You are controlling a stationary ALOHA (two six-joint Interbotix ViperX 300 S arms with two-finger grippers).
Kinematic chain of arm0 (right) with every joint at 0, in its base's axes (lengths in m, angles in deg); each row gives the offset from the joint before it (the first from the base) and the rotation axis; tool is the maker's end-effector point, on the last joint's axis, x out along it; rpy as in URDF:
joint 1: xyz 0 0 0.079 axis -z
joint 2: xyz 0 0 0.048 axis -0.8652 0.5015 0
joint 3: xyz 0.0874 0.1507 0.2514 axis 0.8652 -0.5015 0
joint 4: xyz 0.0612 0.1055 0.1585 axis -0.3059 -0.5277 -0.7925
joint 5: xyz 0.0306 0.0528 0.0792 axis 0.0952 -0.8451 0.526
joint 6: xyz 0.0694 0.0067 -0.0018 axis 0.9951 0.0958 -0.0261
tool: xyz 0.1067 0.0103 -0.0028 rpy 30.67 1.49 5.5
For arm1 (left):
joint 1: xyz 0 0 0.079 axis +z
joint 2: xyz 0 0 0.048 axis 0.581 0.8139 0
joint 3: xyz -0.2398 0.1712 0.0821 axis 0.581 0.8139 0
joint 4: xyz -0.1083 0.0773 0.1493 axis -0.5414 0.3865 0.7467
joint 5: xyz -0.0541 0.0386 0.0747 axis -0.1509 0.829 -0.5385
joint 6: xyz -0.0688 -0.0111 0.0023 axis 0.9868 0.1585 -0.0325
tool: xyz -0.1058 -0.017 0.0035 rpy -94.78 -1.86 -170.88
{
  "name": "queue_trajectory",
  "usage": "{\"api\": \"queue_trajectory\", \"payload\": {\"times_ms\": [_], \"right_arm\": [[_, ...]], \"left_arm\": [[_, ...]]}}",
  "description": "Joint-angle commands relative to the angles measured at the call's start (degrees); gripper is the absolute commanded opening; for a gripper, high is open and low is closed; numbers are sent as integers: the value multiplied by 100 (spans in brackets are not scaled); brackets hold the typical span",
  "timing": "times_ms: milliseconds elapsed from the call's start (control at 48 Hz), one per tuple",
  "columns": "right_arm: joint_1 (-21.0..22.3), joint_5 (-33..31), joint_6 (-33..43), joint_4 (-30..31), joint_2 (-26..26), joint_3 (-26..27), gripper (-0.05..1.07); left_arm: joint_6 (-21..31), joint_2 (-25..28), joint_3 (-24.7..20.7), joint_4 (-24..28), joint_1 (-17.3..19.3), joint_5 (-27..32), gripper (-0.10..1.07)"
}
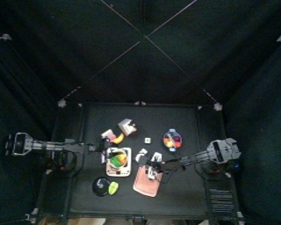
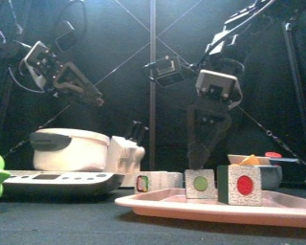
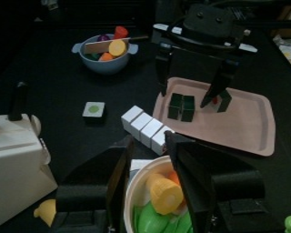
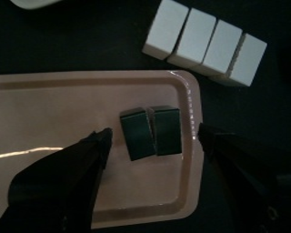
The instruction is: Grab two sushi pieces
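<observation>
Two sushi pieces (image 4: pixel 152 132) wrapped in dark nori stand side by side on a pink tray (image 4: pixel 63 182). In the front view they (image 2: pixel 201 182) show a green centre. My right gripper (image 4: pixel 155 146) hangs open just above them, one jaw on each side; it also shows in the front view (image 2: pixel 198 153) and the top view (image 1: pixel 156 163). A third sushi piece (image 3: pixel 95 109) with a green centre sits on the table beside the tray. My left gripper (image 3: pixel 160 168) is open and empty, held above a white bowl of orange and green food (image 3: pixel 160 196).
A row of white blocks (image 4: pixel 209 41) lies next to the tray's edge. A blue bowl of toy food (image 3: pixel 105 50) stands at the back. A white rice cooker (image 2: pixel 73 148) stands at the left. A green piece (image 1: pixel 99 186) lies near the front.
</observation>
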Motion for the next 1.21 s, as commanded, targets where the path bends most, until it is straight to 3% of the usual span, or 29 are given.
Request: {"api": "queue_trajectory", "payload": {"times_ms": [0,396,792,1188], "right_arm": [[26,-44,9,53,18,26,104],[26,-35,88,53,185,62,100],[-53,-114,79,97,53,176,68],[-220,-466,88,211,-352,281,67]], "left_arm": [[0,-18,-70,0,26,-18,76],[0,-18,-70,0,35,-18,76],[9,-18,-70,0,35,-18,76],[9,-18,-70,0,35,-18,76]]}}
